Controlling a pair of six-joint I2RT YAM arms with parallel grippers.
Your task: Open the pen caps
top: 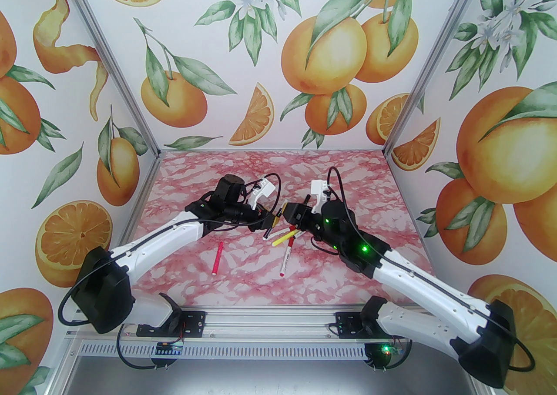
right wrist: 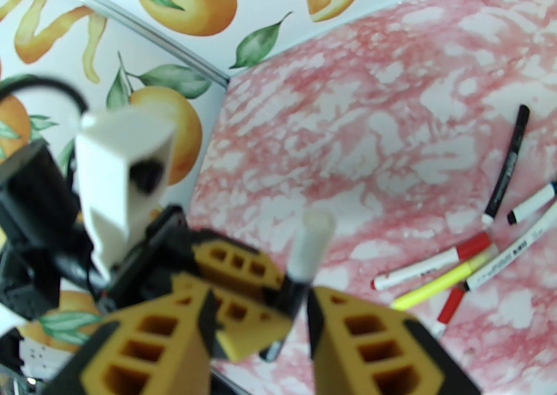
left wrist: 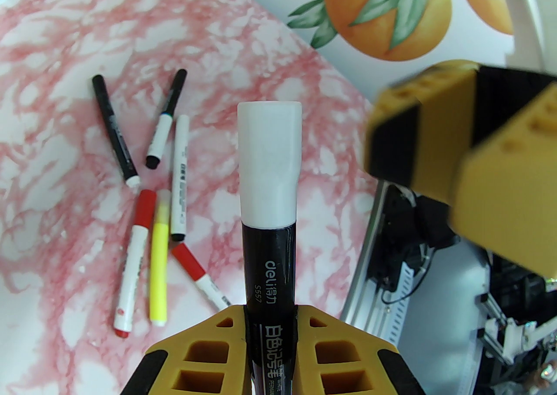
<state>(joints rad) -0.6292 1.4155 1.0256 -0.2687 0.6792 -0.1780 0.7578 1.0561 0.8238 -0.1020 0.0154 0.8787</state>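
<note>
My left gripper [left wrist: 270, 310] is shut on a black-barrelled marker [left wrist: 270, 271] whose white cap [left wrist: 270, 167] points away from the wrist. The same cap [right wrist: 311, 241] rises just beyond the gap of my right gripper [right wrist: 261, 293], which stands open, its yellow fingers [right wrist: 383, 341] apart and not touching the cap. Both grippers meet above the middle of the table [top: 280, 215]. Several capped pens lie below: a neon yellow one [left wrist: 159, 262], white ones with red caps [left wrist: 143, 210] and black caps [left wrist: 176, 88], and a black pen [left wrist: 113, 128].
A pink pen [top: 216, 258] lies alone to the left on the pink marbled table [top: 370, 167]. A white pen with red ends [top: 287, 260] lies nearer the front edge. Orange-print walls close the back and both sides.
</note>
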